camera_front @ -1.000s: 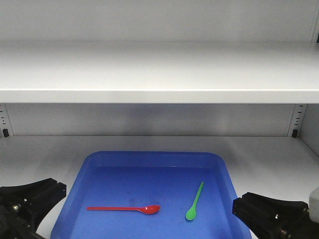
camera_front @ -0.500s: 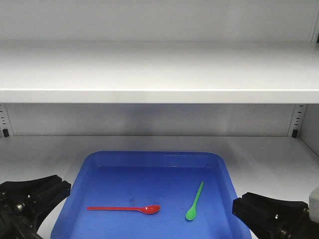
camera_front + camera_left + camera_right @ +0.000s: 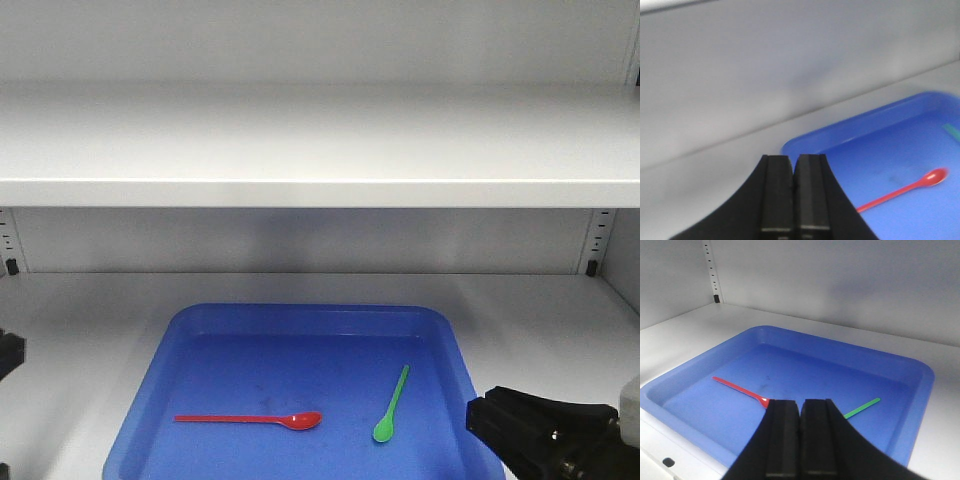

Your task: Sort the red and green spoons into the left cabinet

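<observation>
Front view. Blue tray (image 3: 300,325) sits on the lower shelf of the left cabinet (image 3: 320,150), rim toward the robot, presumably as the pick-up station. Red spoon (image 3: 250,419) lies flat in the tray, handle pointing left, bowl toward centre. Green spoon (image 3: 391,404) lies well apart to its right, angled, bowl nearest the robot; the separation leaves each free for its own grasp. Right gripper (image 3: 478,418) rests just beside the tray's right edge, holding nothing. Only a dark sliver of the left arm shows at the frame edge.

Left wrist view. Left gripper (image 3: 792,162) has its fingers pressed together, empty, aimed toward the tray's corner; the red spoon shows to its right, untouched.

Right wrist view. Right gripper (image 3: 800,407) likewise closed on nothing, poised at the tray's right edge, to the right of both spoons. Neither spoon has been sorted yet.
</observation>
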You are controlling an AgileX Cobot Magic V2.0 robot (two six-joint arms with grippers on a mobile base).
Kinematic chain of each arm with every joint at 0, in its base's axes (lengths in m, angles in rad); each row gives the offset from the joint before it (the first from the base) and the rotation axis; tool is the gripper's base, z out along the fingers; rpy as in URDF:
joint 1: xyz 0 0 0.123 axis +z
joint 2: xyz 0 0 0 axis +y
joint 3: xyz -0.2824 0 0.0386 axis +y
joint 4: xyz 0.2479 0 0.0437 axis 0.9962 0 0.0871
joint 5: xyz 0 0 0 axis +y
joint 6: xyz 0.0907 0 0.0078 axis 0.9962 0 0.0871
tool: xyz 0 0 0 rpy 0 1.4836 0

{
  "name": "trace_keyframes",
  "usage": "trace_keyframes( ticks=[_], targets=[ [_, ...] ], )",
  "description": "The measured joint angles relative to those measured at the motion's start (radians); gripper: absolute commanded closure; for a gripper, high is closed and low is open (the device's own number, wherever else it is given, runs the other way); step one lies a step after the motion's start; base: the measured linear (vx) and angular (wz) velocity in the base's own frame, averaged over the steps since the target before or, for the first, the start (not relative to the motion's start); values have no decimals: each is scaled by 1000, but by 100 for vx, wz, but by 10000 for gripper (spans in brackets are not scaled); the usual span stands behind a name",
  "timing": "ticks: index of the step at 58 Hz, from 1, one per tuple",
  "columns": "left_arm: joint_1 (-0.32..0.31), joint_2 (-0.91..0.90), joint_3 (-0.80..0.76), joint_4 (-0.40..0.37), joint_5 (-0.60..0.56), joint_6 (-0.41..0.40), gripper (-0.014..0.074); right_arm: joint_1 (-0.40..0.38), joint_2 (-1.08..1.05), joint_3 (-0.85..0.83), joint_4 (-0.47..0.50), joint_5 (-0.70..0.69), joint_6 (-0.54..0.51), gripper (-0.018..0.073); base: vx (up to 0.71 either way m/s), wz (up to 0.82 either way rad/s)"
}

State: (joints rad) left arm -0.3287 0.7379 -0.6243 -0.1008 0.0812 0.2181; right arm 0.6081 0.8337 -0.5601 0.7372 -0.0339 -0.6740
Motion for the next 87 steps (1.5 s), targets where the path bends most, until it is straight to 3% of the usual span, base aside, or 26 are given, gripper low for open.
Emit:
trace_keyframes(
  ticks=[11, 28, 38, 46, 87],
  targets=[
    [103, -88, 32, 0, 42, 0, 597, 0, 0, 0, 0, 0, 0, 562, 0, 0],
    [210, -421, 398, -29, -112, -17, 597, 0, 0, 0, 0, 0, 0, 562, 0, 0],
    [213, -628, 586, -32, -129, -30, 597, 0, 0, 0, 0, 0, 0, 562, 0, 0],
    [213, -733, 651, -33, -123, -30, 597, 0, 0, 0, 0, 0, 0, 562, 0, 0],
    [213, -748, 651, -33, -81, -33, 597, 0, 0, 0, 0, 0, 0, 562, 0, 0]
  ],
)
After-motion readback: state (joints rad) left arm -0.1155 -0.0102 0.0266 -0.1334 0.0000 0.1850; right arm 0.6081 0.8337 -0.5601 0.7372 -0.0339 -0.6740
